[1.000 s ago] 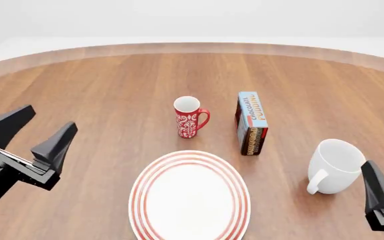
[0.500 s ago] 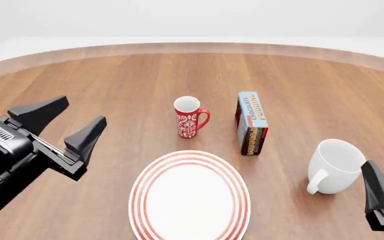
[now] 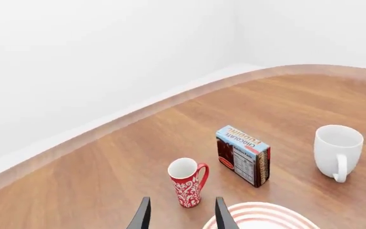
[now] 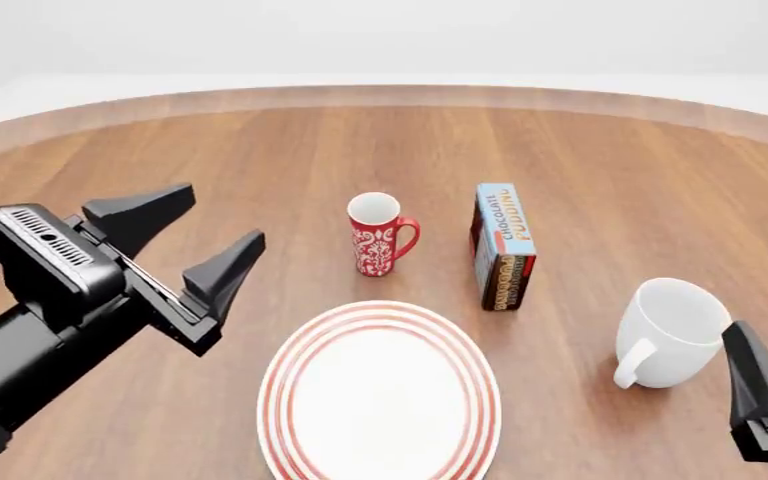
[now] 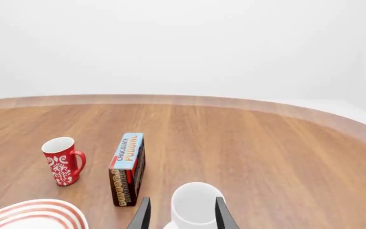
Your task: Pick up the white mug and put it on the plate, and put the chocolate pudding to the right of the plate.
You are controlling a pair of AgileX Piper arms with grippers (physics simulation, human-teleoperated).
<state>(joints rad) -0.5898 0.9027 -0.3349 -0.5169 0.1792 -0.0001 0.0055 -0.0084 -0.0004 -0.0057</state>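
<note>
Right jaws (image 5: 179,214) spread just in front of the white mug (image 5: 196,204), apparently untouched; left jaws (image 4: 181,247) spread, well apart.

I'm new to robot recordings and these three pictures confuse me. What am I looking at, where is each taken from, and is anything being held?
These are simulator renders of two robot arms at a wooden table. The wide picture comes from a fixed camera behind the arms. The other two come from cameras mounted on each arm, looking along its fingers. On the table stand a red mug, a chocolate pudding box on its edge, a white mug and an empty plate. The left gripper is open and holds nothing. The right gripper is open too, just in front of the white mug.
</note>
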